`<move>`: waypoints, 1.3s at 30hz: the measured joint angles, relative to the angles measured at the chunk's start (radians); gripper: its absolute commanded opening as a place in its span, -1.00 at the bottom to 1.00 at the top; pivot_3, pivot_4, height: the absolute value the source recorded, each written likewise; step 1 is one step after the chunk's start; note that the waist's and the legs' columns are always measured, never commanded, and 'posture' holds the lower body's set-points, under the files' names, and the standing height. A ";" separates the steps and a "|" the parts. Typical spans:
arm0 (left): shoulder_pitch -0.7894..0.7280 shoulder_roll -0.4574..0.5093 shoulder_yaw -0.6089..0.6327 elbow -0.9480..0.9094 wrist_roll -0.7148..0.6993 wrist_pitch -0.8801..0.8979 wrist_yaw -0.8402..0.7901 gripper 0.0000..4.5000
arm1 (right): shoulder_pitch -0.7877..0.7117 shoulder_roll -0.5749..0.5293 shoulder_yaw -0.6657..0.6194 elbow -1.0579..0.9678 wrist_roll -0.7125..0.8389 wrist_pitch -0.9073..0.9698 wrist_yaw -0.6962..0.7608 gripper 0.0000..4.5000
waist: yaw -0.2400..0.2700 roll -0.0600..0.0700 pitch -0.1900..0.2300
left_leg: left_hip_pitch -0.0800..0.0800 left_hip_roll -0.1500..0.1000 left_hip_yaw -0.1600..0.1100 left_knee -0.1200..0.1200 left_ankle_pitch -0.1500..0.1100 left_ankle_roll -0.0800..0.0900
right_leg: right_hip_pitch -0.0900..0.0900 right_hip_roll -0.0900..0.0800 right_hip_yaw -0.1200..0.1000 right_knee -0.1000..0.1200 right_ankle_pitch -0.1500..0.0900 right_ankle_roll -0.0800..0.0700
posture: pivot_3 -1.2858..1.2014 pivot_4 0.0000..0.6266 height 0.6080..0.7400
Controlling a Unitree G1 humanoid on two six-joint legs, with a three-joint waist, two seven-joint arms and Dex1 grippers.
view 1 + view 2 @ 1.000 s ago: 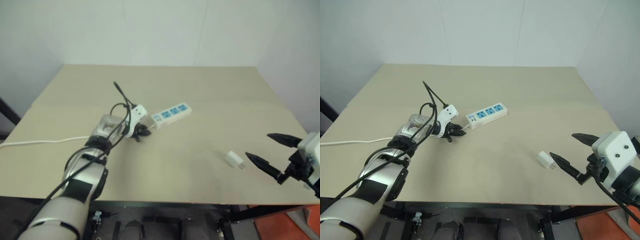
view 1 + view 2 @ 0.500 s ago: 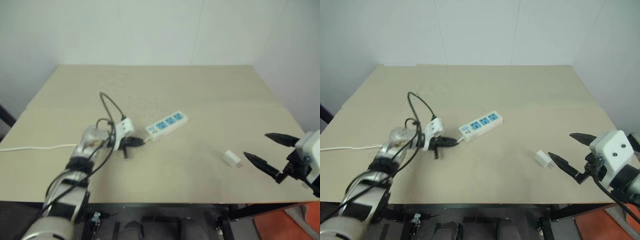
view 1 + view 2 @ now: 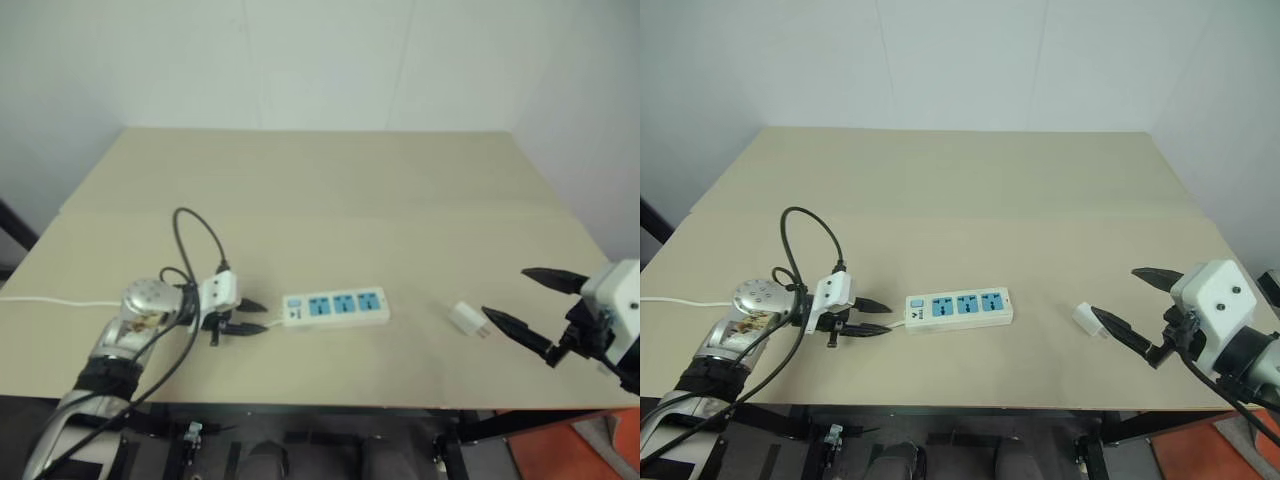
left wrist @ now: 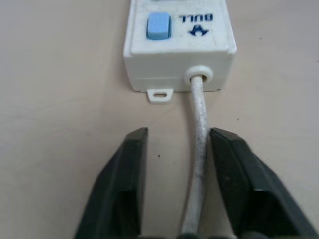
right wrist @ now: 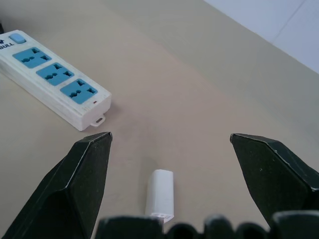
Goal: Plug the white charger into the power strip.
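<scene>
A beige table (image 3: 330,190) stands against plain white walls. The power strip (image 3: 335,307) lies flat near the front edge, a little left of the frame's centre, its three blue sockets facing up and its switch end turned toward the left of the frame. Its thin white cord (image 4: 198,149) runs out of that end and passes between the two black fingers of the left gripper (image 3: 252,317), at lower left. Those fingers stand partly apart; the cord lies close against one finger (image 4: 239,184), and I can't tell if it touches. They don't clamp it.

The white charger (image 3: 467,319) rests on the table at lower right, well apart from the strip. The right gripper (image 3: 525,300) hangs just beside it, jaws spread wide and empty, touching nothing.
</scene>
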 measured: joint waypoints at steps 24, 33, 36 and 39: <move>-0.147 -0.294 -0.001 0.359 -0.008 -0.278 0.006 0.99 | 0.003 0.001 0.009 -0.021 0.004 0.000 -0.005 1.00 | 0.005 0.000 0.000 | 0.000 -0.001 0.000 0.000 0.000 0.000 | 0.001 0.000 0.000 -0.001 0.000 0.000 | 0.03 -0.52 1.00; -0.195 -0.315 -0.005 0.451 0.007 -0.317 -0.037 0.99 | 0.009 0.001 0.008 -0.028 0.031 0.000 -0.004 1.00 | 0.005 0.000 0.000 | 0.001 -0.001 0.000 0.000 0.000 0.000 | 0.002 0.000 0.000 -0.001 0.000 0.000 | 0.03 -0.52 1.00; -0.200 -0.318 -0.014 0.471 0.017 -0.339 -0.044 0.99 | 0.010 0.001 0.008 -0.030 0.036 0.000 -0.005 1.00 | 0.004 0.000 -0.001 | 0.001 -0.001 0.000 0.000 0.000 0.000 | 0.002 0.000 0.000 -0.001 0.000 0.000 | 0.03 -0.52 1.00; -0.204 -0.320 -0.021 0.498 0.039 -0.368 -0.034 0.91 | 0.011 0.001 0.008 -0.031 0.038 0.000 -0.005 1.00 | 0.004 0.003 -0.004 | 0.006 -0.001 0.000 0.000 0.000 0.000 | 0.008 0.000 0.000 -0.002 -0.002 0.004 | 0.03 -0.52 1.00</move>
